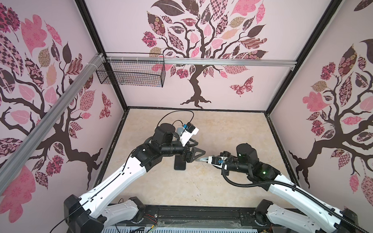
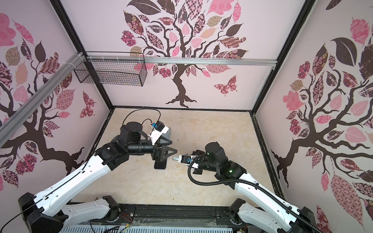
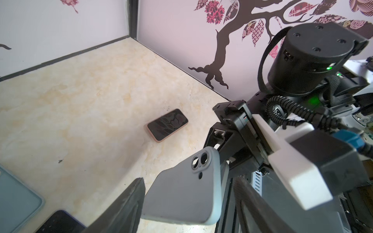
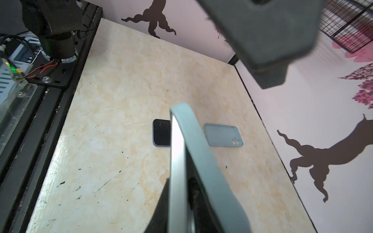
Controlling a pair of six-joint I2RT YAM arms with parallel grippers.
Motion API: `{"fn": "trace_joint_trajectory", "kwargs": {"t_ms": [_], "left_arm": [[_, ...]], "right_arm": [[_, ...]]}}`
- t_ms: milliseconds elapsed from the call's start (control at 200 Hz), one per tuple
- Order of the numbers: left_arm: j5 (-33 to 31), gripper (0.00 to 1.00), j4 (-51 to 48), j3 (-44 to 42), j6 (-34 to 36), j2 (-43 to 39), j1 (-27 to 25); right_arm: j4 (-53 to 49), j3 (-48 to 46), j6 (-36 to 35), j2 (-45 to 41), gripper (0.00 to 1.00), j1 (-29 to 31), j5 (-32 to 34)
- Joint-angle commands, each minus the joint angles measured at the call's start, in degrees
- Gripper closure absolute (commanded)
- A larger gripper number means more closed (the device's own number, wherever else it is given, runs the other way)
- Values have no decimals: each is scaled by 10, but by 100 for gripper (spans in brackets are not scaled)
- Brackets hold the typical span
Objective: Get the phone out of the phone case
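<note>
Two spare items lie flat on the table (image 3: 80, 100) at the lower left of the left wrist view, a blue-grey empty case (image 3: 16, 201) and a bare black phone (image 3: 58, 222); neither is touched. Right of them, low in the centre of that view, the grey phone case (image 3: 181, 201) is held up off the table with its back and camera cut-outs turned to the lens. The left gripper (image 3: 188, 181) is spread about it: one dark finger (image 3: 129, 203) is close against its left side, while a gap is seen on the other side, so no pinch is made. In the right wrist view the case is seen edge-on, and the phone (image 4: 176, 145) is judged to sit inside, its bright flat face framed by the rim. Further right, at mid-frame in a top view, the right gripper (image 1: 203, 159) is pressed together on the cased phone. The case is judged soft and rubbery, likely to bend; the phone is judged stiff, fairly light, slick on the glass and breakable if dropped. A hold is best taken on the case's rim at a corner, so that it can be peeled back, with the phone pinched by its long edges rather than its face.
</note>
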Motion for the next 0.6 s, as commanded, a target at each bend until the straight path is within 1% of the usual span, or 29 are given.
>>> {"fn": "trace_joint_trajectory", "kwargs": {"t_ms": [0, 255, 410, 595], "left_arm": [[-34, 31, -29, 32, 25, 11, -23], [-46, 34, -70, 57, 52, 59, -50], [-36, 39, -81, 69, 66, 83, -58], [-72, 44, -94, 75, 80, 96, -59]], "right_arm": [[24, 33, -12, 2, 100, 6, 10], [11, 41, -23, 6, 100, 13, 12], [8, 40, -22, 8, 100, 15, 12], [6, 41, -24, 10, 100, 17, 6]]}}
